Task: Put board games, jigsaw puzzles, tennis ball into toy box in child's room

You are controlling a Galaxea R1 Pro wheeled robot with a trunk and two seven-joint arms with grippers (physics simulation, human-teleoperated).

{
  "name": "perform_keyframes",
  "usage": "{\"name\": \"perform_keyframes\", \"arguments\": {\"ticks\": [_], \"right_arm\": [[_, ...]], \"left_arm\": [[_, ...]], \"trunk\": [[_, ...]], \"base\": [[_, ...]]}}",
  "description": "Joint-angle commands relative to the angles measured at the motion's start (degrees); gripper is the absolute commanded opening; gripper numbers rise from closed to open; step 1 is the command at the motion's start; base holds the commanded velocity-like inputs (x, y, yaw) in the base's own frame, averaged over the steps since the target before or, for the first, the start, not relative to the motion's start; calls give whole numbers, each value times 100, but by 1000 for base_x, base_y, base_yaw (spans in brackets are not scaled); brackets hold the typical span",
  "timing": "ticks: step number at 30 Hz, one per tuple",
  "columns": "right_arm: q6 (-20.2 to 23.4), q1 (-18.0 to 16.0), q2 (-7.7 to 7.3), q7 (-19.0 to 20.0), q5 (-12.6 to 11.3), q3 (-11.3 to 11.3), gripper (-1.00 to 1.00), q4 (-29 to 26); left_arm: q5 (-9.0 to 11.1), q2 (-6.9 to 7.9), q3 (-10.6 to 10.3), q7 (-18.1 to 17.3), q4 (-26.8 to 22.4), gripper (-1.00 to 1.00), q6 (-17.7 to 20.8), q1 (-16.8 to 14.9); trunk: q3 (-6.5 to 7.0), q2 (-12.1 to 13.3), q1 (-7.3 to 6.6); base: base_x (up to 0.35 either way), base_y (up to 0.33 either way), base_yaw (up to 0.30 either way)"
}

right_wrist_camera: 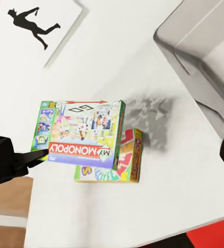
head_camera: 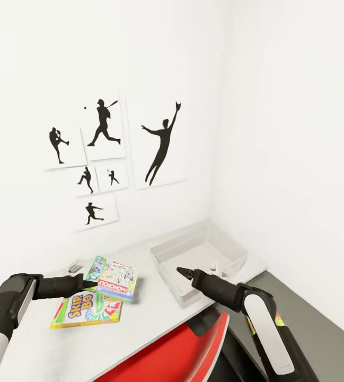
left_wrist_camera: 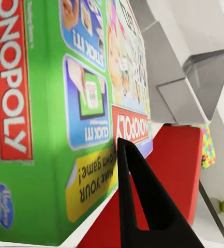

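Holding the Monopoly box [head_camera: 116, 281] with my left gripper [head_camera: 90, 285], I see its white lid, green edge and red logo raised above the yellow-green Skip-Bo box [head_camera: 86, 311] on the table [head_camera: 156, 323]. Further right is the grey toy box [head_camera: 199, 258]; my right gripper [head_camera: 181, 271] is wide open.

Head view: high, looking down over table [head_camera: 156, 323]. Wrist views close; all share Monopoly box [right_wrist_camera: 80, 135].

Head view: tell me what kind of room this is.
Probably a child's bedroom or playroom: baseball-player silhouette pictures on the white wall, board games like the Monopoly box and a grey toy bin on a desk.
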Motion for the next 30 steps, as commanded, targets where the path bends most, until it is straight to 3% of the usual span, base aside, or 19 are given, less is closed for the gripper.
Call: {"name": "perform_keyframes", "arguments": {"ticks": [1,9,30], "right_arm": [[15,-3,-1,-58,-61,0,100,-6],[15,-3,-6,-54,-61,0,100,-1],[15,-3,-6,-53,-61,0,100,1]], "left_arm": [[-14,-3,14,-39,-1,-100,49,-4],[-14,-3,13,-40,-1,-100,45,-4],[-13,-3,14,-40,-1,-100,44,-4]], "trunk": [[-5,-7,4],[-5,-7,4],[-5,-7,4]], "base": [[123,-54,291],[61,-35,230],[47,-52,9]]}}
